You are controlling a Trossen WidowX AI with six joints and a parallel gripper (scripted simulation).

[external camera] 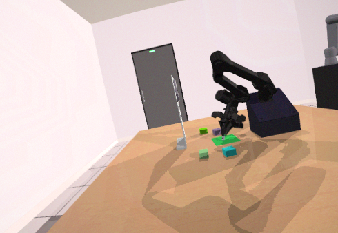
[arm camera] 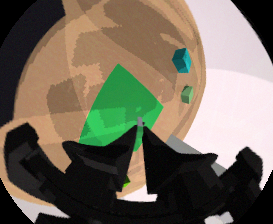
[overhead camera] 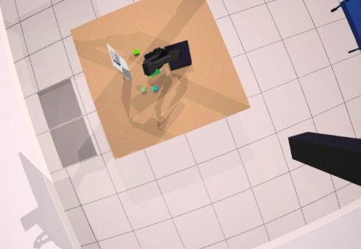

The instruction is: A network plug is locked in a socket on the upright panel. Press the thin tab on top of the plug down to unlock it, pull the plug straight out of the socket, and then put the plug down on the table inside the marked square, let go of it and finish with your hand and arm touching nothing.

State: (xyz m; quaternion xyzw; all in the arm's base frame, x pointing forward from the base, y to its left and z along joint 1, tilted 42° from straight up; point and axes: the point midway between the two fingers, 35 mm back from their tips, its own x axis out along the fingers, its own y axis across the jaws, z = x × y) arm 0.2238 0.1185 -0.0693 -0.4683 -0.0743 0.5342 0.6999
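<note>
My gripper (external camera: pixel 223 134) (arm camera: pixel 139 128) points down over the green marked square (external camera: pixel 232 139) (arm camera: pixel 116 99) (overhead camera: pixel 157 73) on the table. Its fingers are shut on the small grey plug (external camera: pixel 223 137) (arm camera: pixel 140 123), which sticks out below the fingertips. The plug's lower end is at or just above the square's surface; I cannot tell whether it touches. The upright panel (external camera: pixel 176 100) (overhead camera: pixel 118 60) stands to the left, well apart from the gripper. In the overhead view the arm (overhead camera: pixel 156 60) hides the plug.
A bright green cube (external camera: pixel 203 130) (overhead camera: pixel 136 51) and a purple cube (external camera: pixel 216 131) lie behind the square. A light green cube (external camera: pixel 203 153) (overhead camera: pixel 143 89) (arm camera: pixel 187 94) and a teal cube (external camera: pixel 228 151) (overhead camera: pixel 155 88) (arm camera: pixel 181 60) lie in front. The dark arm base (external camera: pixel 272 114) (overhead camera: pixel 178 54) stands to the right.
</note>
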